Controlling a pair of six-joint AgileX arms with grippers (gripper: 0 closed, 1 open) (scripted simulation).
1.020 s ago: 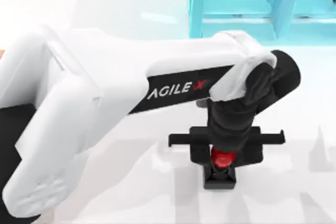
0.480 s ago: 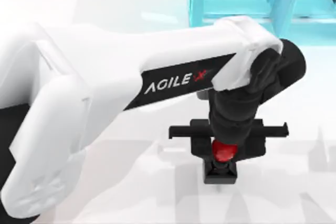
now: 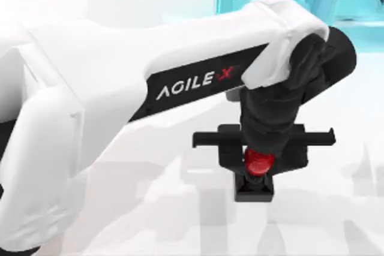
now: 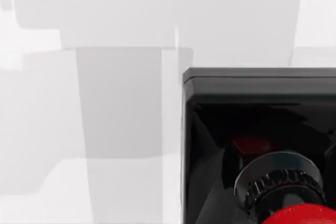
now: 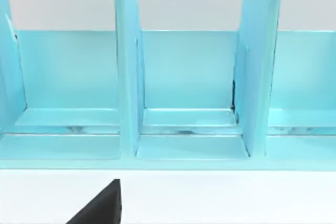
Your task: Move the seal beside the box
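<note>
Shifted slightly rightward since the earlier frames, the white AgileX left arm [image 3: 150,88] reaches across the white tabletop [image 3: 336,208] from the left side. Behind it stands a translucent cyan shelf structure [image 5: 189,98] with upright dividers. Left gripper [image 3: 258,163], black with a wide crossbar, points down over the seal; its fingers appear closed on the knob, though the contact is partly hidden. Small seal [image 3: 254,181], black square base with glossy red round knob [image 4: 302,216], sits right of centre.
</note>
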